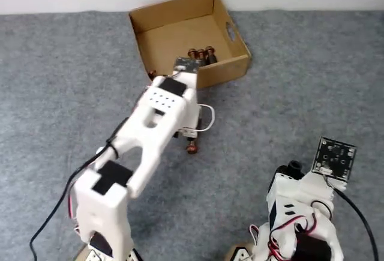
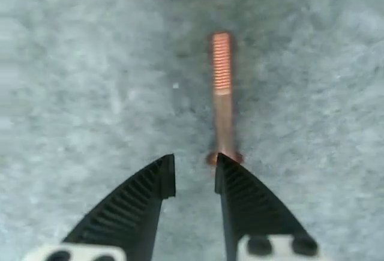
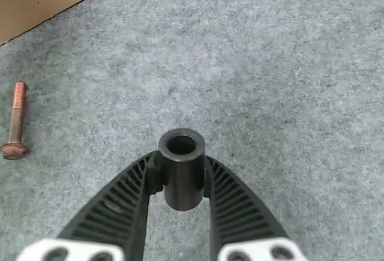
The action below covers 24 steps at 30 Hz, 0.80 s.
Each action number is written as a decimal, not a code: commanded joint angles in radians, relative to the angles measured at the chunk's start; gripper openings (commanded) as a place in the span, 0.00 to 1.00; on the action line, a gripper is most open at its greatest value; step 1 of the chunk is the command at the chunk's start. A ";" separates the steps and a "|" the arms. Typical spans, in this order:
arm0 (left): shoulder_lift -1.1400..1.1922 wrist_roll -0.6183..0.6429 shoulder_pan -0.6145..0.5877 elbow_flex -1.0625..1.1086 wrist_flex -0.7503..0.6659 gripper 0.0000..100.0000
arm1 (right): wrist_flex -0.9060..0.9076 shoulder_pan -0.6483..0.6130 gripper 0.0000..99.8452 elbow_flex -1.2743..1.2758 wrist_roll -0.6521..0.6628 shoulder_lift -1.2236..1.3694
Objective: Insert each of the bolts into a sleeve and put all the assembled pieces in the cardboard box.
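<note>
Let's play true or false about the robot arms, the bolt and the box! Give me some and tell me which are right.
1. The right gripper is holding a black sleeve. True.
2. The left gripper is squeezing the bolt. False: it is open, and the bolt lies on the grey mat, its head by one fingertip.
3. The cardboard box has nothing in it. False: some copper-headed pieces lie inside against one wall.
4. The bolt is outside the box. True.
</note>
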 commanded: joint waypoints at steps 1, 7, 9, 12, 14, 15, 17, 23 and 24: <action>0.035 0.040 0.051 -0.130 0.054 0.12 | -0.025 0.010 0.01 -0.006 -0.009 -0.004; 0.121 0.055 0.052 -0.166 0.052 0.12 | -0.025 0.008 0.01 -0.006 -0.009 -0.004; 0.152 0.055 0.044 -0.166 0.055 0.12 | -0.025 0.008 0.01 -0.006 -0.009 -0.004; 0.190 0.055 0.038 -0.166 0.048 0.12 | -0.025 0.007 0.01 -0.006 -0.009 -0.004; 0.216 0.057 0.037 -0.166 0.020 0.12 | -0.025 0.007 0.01 -0.006 -0.009 -0.004; 0.229 0.061 0.035 -0.166 0.006 0.12 | -0.025 0.007 0.01 -0.006 -0.009 -0.004; 0.255 0.078 0.035 -0.166 -0.025 0.12 | -0.025 0.007 0.01 -0.006 -0.009 -0.004; 0.275 0.100 0.035 -0.180 -0.034 0.01 | -0.024 0.005 0.01 -0.006 -0.009 -0.002; 0.275 0.129 0.034 -0.191 -0.011 0.00 | -0.024 0.005 0.01 -0.005 -0.009 -0.004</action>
